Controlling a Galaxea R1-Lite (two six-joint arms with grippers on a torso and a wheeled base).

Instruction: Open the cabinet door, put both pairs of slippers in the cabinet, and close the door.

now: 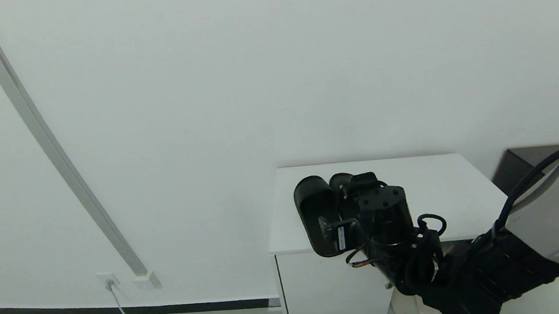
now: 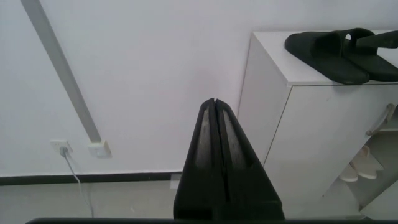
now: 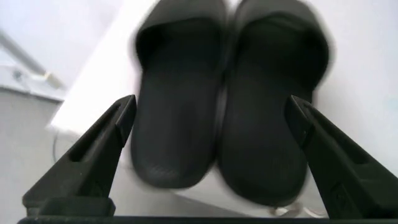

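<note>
A pair of black slippers (image 1: 316, 216) (image 2: 329, 50) (image 3: 217, 112) lies side by side on top of the white cabinet (image 1: 411, 186) (image 2: 323, 137), near its front left corner. My right gripper (image 3: 211, 106) is open, with one finger on each side of the pair and no contact visible. In the head view its wrist (image 1: 383, 213) hovers just over the slippers. My left gripper (image 2: 214, 106) is shut on nothing, out in front of the wall to the left of the cabinet. A pair of white slippers (image 2: 364, 167) (image 1: 411, 311) sits low at the cabinet's front.
The cabinet stands against a plain white wall. A grey cable duct (image 1: 48, 140) runs slantwise down the wall to a socket (image 1: 107, 280) with a plugged-in cord. A door handle (image 2: 380, 121) shows on the cabinet front. A dark object (image 1: 515, 168) stands right of the cabinet.
</note>
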